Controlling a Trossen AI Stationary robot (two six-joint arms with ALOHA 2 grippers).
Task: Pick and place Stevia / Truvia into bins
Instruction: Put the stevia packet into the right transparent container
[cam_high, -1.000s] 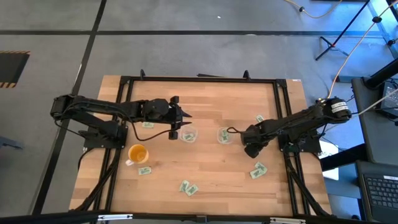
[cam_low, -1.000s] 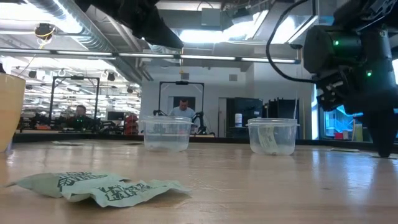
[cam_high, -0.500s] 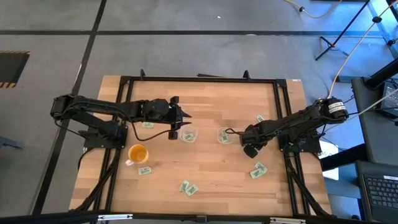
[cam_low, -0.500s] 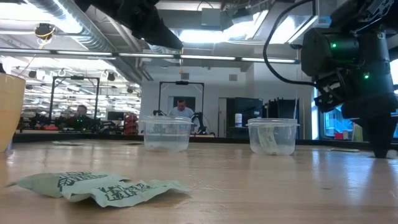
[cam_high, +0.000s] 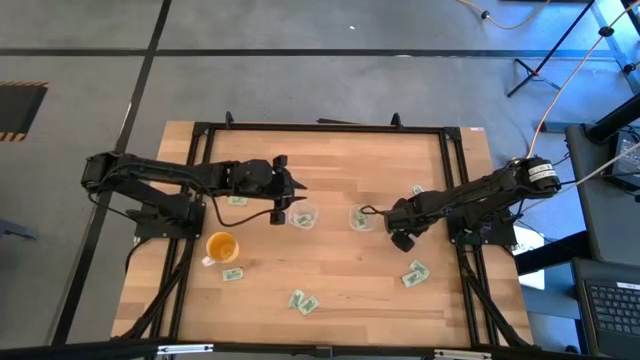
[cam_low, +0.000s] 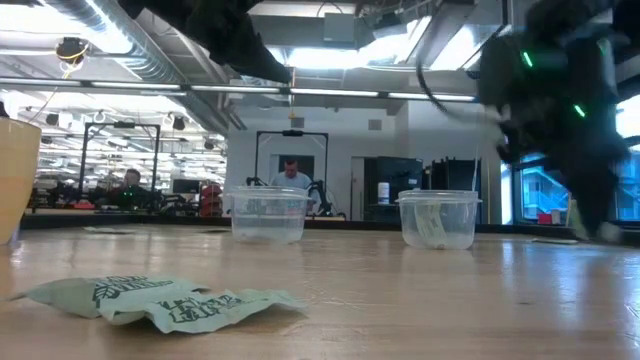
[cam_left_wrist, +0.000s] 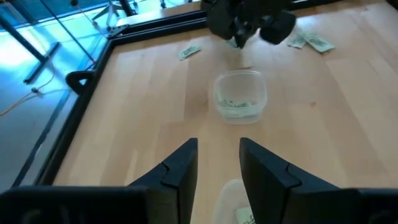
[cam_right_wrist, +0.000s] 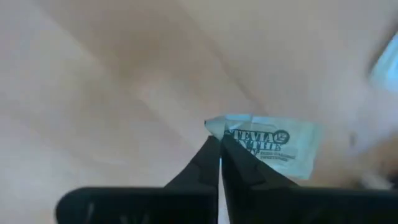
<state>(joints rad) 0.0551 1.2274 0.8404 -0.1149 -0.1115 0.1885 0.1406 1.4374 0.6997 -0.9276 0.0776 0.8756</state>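
Observation:
My right gripper is shut on the corner of a green-and-white Stevia packet, just above the wooden table. In the high view that gripper is just right of the right bin, a clear tub holding packets. My left gripper hangs part open well above the left bin; its fingers hold nothing. Both bins show in the low view, the left bin and the right bin. Loose packets lie on the table, such as one near the front and another at the right.
An orange cup stands at the left, with a packet in front of it. More packets lie by the left arm and at the back right. A black frame borders the table. People sit in the room behind.
My right gripper has closed on the Stevia packet and shifted slightly towards the back of the table. The left arm has not moved.

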